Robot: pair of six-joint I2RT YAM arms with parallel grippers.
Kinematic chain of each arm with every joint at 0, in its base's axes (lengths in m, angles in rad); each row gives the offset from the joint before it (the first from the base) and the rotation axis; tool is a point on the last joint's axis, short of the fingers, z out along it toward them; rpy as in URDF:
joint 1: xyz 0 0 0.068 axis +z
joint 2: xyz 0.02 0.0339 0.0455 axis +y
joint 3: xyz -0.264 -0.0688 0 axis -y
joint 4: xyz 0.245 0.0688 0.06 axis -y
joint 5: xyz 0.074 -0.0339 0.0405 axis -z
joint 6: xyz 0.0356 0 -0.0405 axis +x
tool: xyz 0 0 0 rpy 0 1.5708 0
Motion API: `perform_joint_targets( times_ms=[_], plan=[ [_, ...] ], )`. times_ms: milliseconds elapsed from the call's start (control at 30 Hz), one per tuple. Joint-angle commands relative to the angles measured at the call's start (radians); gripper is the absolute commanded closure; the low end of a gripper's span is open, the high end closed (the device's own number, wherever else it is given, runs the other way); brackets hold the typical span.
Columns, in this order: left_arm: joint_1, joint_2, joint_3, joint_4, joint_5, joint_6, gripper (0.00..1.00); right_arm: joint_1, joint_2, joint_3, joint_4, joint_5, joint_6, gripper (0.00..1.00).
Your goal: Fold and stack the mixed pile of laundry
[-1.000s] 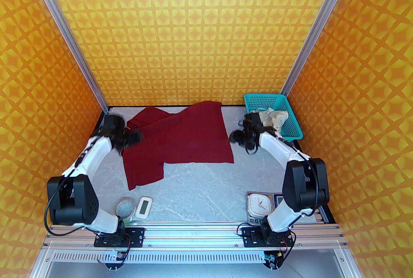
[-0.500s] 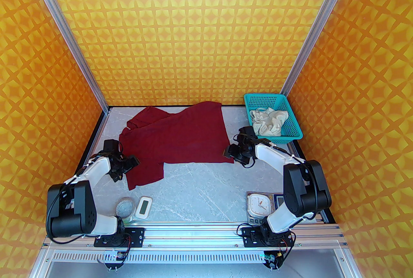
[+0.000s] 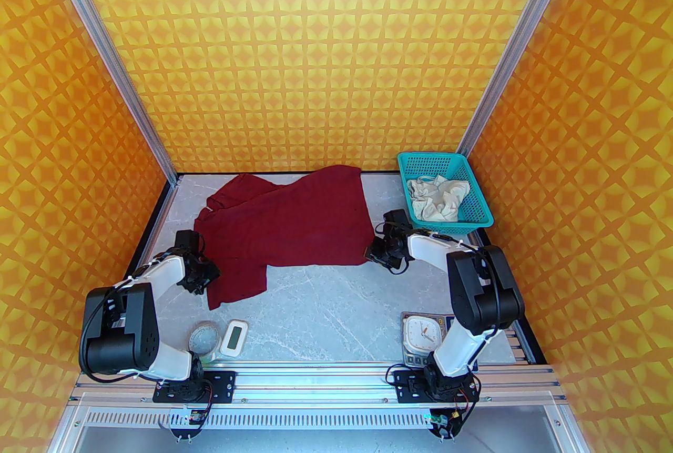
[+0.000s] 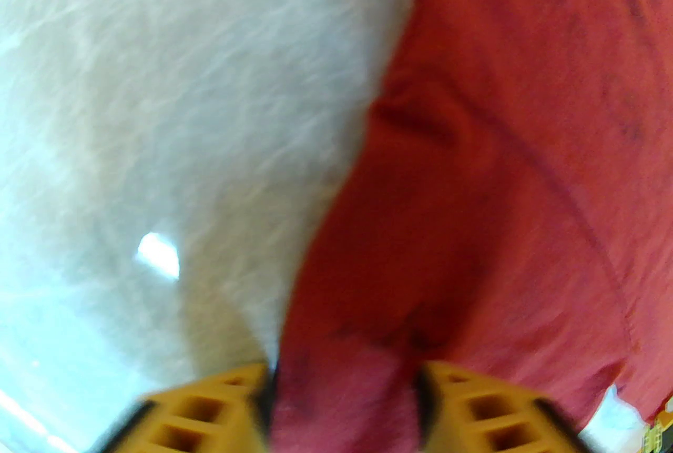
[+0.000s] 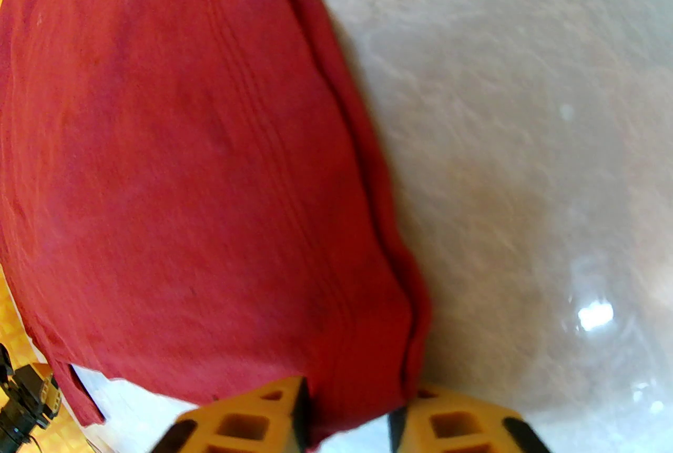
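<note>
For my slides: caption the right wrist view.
The right gripper pinches the dark red shirt at its hemmed edge, on the pale marbled table.

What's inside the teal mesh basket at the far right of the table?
A crumpled cream-white fabric garment lies bunched inside the teal plastic mesh basket. The cloth covers the basket floor beneath it, so anything under it cannot be seen.

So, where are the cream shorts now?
In the top view, the cream shorts lie crumpled inside the teal mesh basket at the table's far right corner.
</note>
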Motion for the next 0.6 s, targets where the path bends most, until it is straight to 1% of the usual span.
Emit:
perform_joint_targets(
  times_ms=[0,100,133,267,367,433,467,567],
  plan=[
    [-0.028,-0.029,-0.016,0.165,0.094,-0.005,0.81,0.008,0.049,0.008,0.007,0.029,0.020,0.80],
    [-0.028,-0.078,-0.004,0.163,0.100,0.016,0.96,0.007,0.044,0.019,0.028,0.038,0.026,0.93],
    [-0.028,-0.097,-0.004,0.171,0.110,0.019,1.00,0.008,0.036,0.020,0.043,0.037,0.027,0.99],
    [-0.028,-0.205,-0.001,0.225,0.176,0.034,1.00,0.007,-0.026,0.026,0.074,0.044,0.031,1.00],
    [-0.028,-0.322,0.027,0.240,0.203,0.049,1.00,0.008,-0.127,0.038,0.061,0.085,0.020,1.00],
    [-0.028,-0.394,0.093,0.213,0.226,0.057,1.00,0.007,-0.212,0.067,0.026,0.120,0.000,1.00],
    [-0.028,-0.453,0.143,0.194,0.241,0.066,1.00,0.007,-0.257,0.090,0.001,0.140,-0.010,1.00],
    [-0.030,-0.522,0.310,0.122,0.269,0.121,1.00,0.007,-0.381,0.180,-0.082,0.195,-0.041,1.00]
  ],
)
